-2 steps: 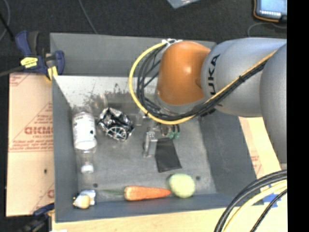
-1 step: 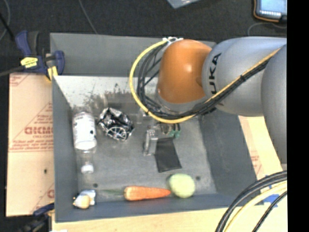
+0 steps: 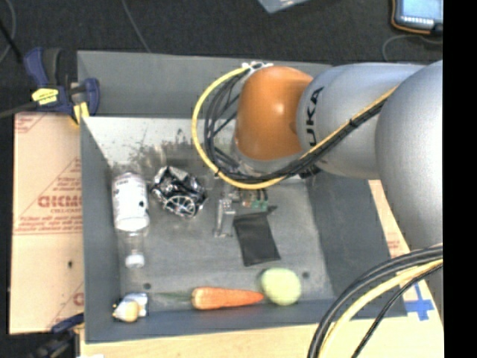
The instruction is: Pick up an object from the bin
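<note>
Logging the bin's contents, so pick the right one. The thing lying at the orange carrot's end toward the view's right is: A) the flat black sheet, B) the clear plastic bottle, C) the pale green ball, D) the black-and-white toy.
C: the pale green ball sits right at that end of the carrot, while the clear plastic bottle lies well off toward the view's left.

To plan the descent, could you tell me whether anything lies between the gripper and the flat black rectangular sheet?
Nothing visible does: the gripper is at the upper left edge of the flat black rectangular sheet; the black-and-white tangled thing lies apart, leftward.
</note>
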`<action>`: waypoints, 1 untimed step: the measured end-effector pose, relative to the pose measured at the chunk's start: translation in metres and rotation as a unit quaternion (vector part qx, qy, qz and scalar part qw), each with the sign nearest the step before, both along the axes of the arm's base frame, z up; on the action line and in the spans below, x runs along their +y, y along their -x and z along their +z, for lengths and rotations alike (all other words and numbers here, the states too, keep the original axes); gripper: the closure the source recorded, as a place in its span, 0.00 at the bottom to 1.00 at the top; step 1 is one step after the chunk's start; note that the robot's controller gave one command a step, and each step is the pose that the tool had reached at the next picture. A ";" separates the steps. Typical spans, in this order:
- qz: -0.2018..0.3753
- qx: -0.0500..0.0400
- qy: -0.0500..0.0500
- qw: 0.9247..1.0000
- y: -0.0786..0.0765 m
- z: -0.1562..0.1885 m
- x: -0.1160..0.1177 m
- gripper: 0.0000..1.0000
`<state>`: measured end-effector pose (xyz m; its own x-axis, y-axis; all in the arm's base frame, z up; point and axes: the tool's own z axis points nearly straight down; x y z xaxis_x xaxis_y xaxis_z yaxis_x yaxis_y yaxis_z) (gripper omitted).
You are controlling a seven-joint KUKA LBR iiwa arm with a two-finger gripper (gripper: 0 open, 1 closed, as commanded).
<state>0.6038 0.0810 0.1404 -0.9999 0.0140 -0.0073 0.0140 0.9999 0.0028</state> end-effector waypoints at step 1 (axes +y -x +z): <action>-0.003 0.001 0.000 1.000 -0.001 -0.043 -0.039 0.00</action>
<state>0.6044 0.0417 0.0978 -0.9998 0.0199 -0.0050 0.0199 0.9998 0.0024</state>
